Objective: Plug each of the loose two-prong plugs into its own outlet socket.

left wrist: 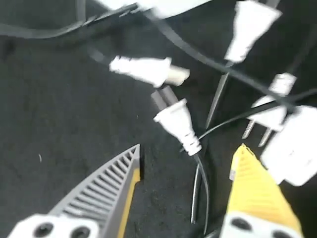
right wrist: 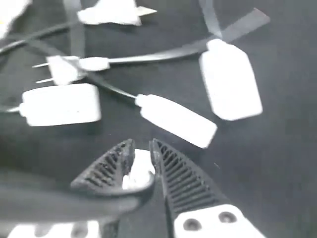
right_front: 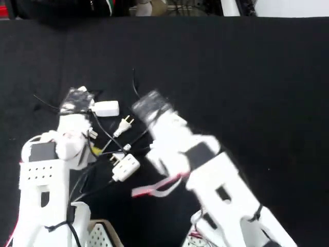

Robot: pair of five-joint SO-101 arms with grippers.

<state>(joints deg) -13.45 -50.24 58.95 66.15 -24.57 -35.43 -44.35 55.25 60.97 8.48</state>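
Several white two-prong plugs on black cords lie tangled on the black table. In the left wrist view my left gripper [left wrist: 189, 147] stands open, its grey and yellow fingers on either side of a white plug [left wrist: 176, 121] lying below them. A second plug [left wrist: 265, 119] shows its two prongs beside a white outlet block [left wrist: 297, 144]. My right gripper [right wrist: 142, 148] is shut on a small white plug [right wrist: 141, 169], with a black cord curving away from it. From above, the left gripper [right_front: 77, 100] and the right gripper [right_front: 150, 107] flank a loose plug [right_front: 123, 125].
Two white outlet blocks [right_front: 106, 108] [right_front: 125, 167] lie between the arms, with black cords crossing around them. In the right wrist view further white blocks [right wrist: 230, 84] [right wrist: 176, 119] [right wrist: 59, 104] and a pronged plug [right wrist: 59, 69] lie ahead. The black cloth stretches far and right.
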